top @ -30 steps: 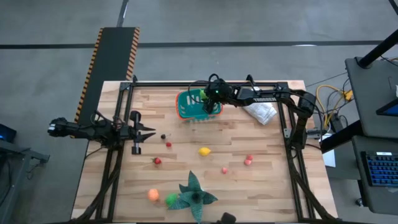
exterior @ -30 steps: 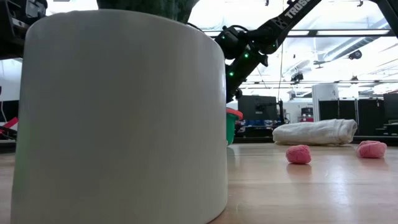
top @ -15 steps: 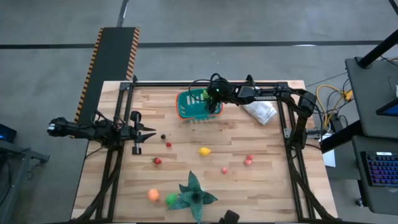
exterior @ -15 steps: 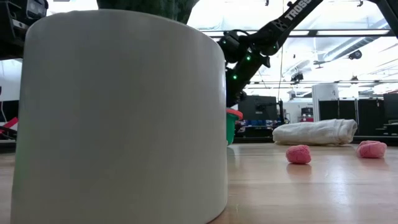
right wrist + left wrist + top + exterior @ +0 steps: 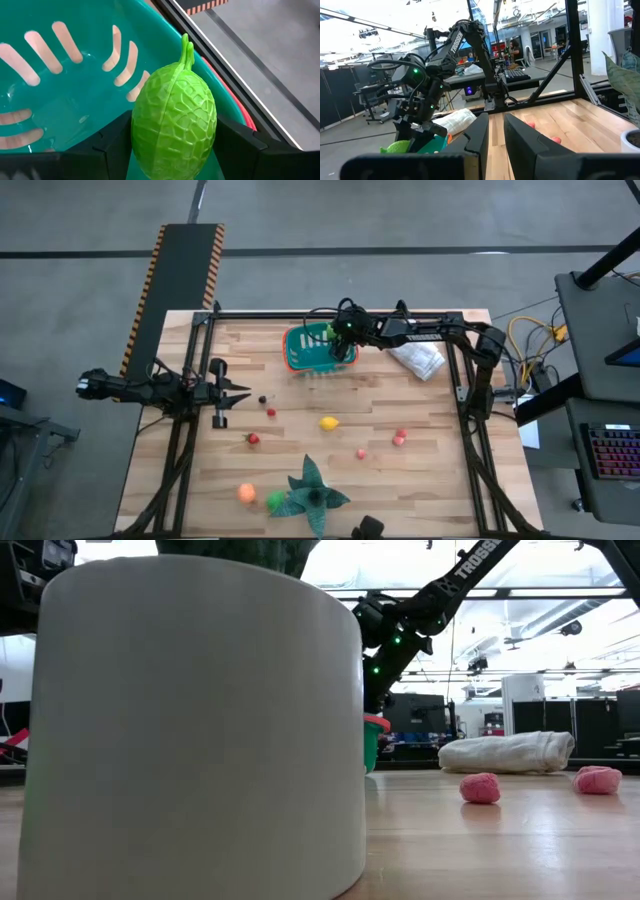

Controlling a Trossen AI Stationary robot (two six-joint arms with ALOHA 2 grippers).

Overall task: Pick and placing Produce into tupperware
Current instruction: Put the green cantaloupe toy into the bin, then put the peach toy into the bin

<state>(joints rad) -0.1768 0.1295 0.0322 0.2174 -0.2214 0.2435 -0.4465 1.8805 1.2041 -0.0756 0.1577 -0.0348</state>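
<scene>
Barely anything has shifted: right gripper (image 5: pixel 341 348) still hovers over the tub (image 5: pixel 310 347) at twelve o'clock, pinching a green fruit (image 5: pixel 173 135). Left gripper (image 5: pixel 243 392) waits at nine o'clock, slightly open.

A big white cylinder (image 5: pixel 195 730) fills the low view, hiding most of the teal tub (image 5: pixel 371 745); only its rim edge peeks out. From above, the right gripper (image 5: pixel 340 350) covers only part of what it grips, and the dark speck (image 5: pixel 263 399) near the left gripper (image 5: pixel 238 392) is too small to identify.
</scene>
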